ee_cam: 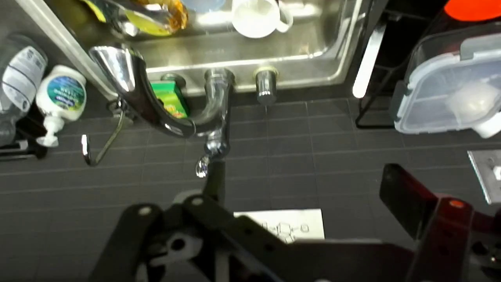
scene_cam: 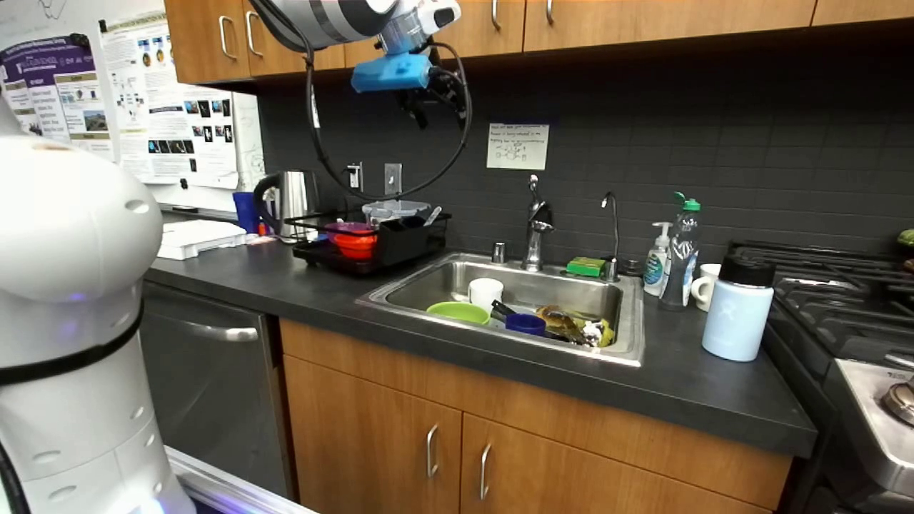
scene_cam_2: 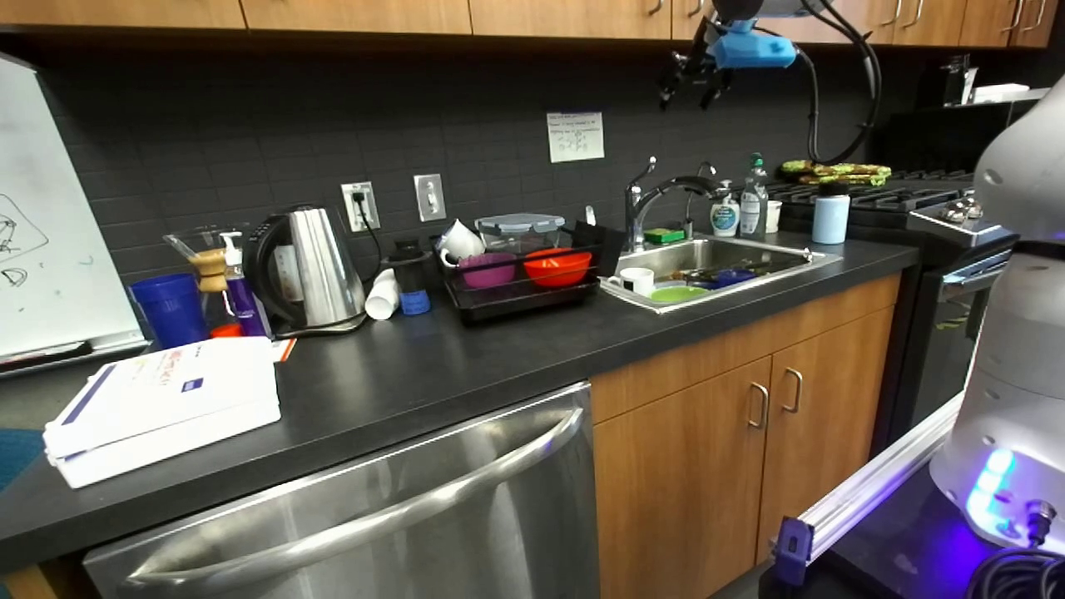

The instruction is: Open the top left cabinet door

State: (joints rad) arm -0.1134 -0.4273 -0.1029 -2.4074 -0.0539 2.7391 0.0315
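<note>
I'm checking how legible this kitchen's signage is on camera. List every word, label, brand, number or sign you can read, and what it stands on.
"SCHOOL": purple-headed poster; the lettering before it is uncertain, the rest too small.
Too small or blurred to read:
White poster: small print.
Wall note: handwriting and a drawing.
Soap pump bottle: label.
Clear bottle: label.
White box: print.
Green packet: markings.

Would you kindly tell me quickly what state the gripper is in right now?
Gripper: open, holding nothing.
</note>
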